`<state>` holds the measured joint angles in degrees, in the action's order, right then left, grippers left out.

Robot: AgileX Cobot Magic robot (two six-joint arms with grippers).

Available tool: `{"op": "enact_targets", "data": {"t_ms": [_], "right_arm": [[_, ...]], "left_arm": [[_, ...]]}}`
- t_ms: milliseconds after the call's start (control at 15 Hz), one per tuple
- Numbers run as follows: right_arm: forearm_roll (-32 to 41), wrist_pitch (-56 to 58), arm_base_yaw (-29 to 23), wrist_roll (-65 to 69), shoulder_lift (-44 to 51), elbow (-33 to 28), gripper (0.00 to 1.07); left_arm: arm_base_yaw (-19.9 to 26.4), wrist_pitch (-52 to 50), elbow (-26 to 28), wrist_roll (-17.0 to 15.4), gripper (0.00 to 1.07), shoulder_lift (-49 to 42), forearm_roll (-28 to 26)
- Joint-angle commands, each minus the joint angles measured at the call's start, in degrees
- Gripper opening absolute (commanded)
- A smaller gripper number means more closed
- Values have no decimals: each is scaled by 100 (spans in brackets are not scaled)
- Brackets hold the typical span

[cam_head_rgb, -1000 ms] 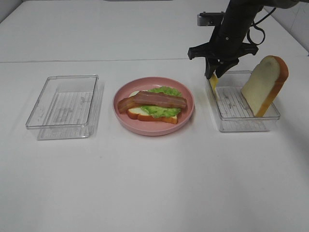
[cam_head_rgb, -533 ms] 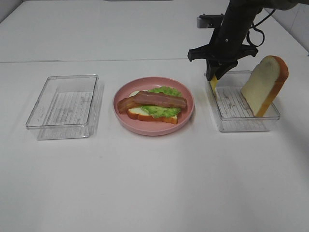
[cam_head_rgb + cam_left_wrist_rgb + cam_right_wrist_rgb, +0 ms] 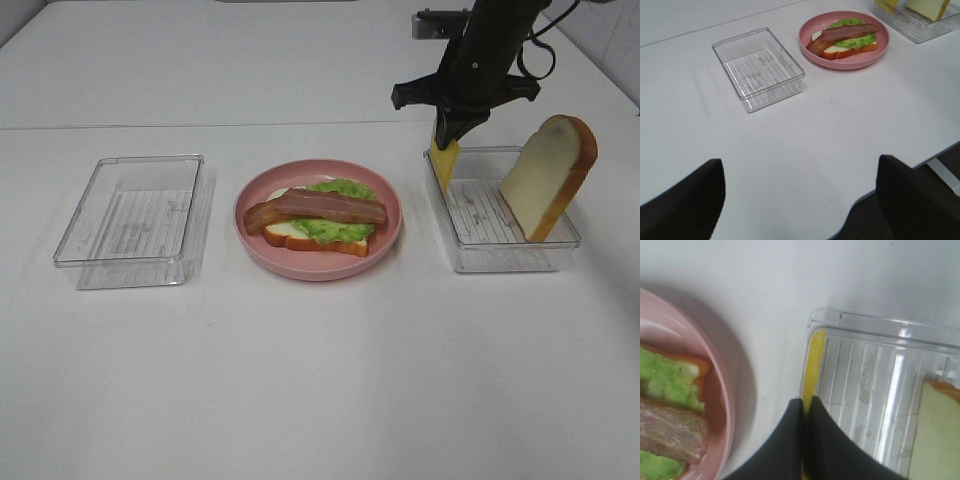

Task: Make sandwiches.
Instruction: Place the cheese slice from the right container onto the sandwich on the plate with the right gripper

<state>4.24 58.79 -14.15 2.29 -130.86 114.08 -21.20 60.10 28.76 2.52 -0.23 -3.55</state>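
My right gripper (image 3: 447,133) is shut on the top edge of a yellow cheese square (image 3: 444,164), which hangs on edge over the left end of the right clear tray (image 3: 500,258). The right wrist view shows its fingers (image 3: 790,440) pinching the cheese (image 3: 813,360). A white bread slice with orange-brown crust (image 3: 548,175) leans upright in that tray. On the pink plate (image 3: 300,268) lie a bread slice (image 3: 285,233), green lettuce (image 3: 335,228) and bacon strips (image 3: 325,207). My left gripper (image 3: 800,210) is open and empty, far from the plate (image 3: 850,64).
An empty clear plastic tray (image 3: 130,270) stands left of the plate, also in the left wrist view (image 3: 759,67). The white table's front edge (image 3: 890,180) is near the left gripper. The table's back seam runs behind the trays.
My right gripper has risen, lifting the cheese square higher out of the right tray. Plate, bread slice and left tray have not moved.
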Motion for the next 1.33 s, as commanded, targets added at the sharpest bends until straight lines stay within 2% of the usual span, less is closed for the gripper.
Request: {"op": "enact_targets", "data": {"t_ms": [67, 267, 467, 533, 600, 867, 1067, 1267, 1333], "right_arm": [[229, 189, 11, -40, 413, 52, 0], [974, 355, 6, -573, 699, 52, 0], [2023, 716, 6, -945, 791, 29, 0], [2584, 728, -57, -1049, 773, -109, 0], [2773, 716, -172, -1049, 716, -149, 0], [3094, 579, -659, -1043, 407, -149, 0], [3380, 69, -1066, -1043, 149, -160, 0], [3633, -160, -1123, -922, -189, -160, 0], [3507, -183, -1123, -854, -258, -160, 0]], "left_arm": [[-11, -52, -6, 29, 79, -138, -23], [-11, -52, -6, 29, 79, -138, -23], [-11, -52, -6, 29, 79, -138, -23], [-11, -52, -6, 29, 79, -138, -23], [-11, -52, -6, 29, 79, -138, -23], [-17, -52, -6, 29, 79, -138, -17], [-17, -52, -6, 29, 79, -138, -17], [-17, -52, -6, 29, 79, -138, -17], [-17, -52, -6, 29, 79, -138, -17]]}}
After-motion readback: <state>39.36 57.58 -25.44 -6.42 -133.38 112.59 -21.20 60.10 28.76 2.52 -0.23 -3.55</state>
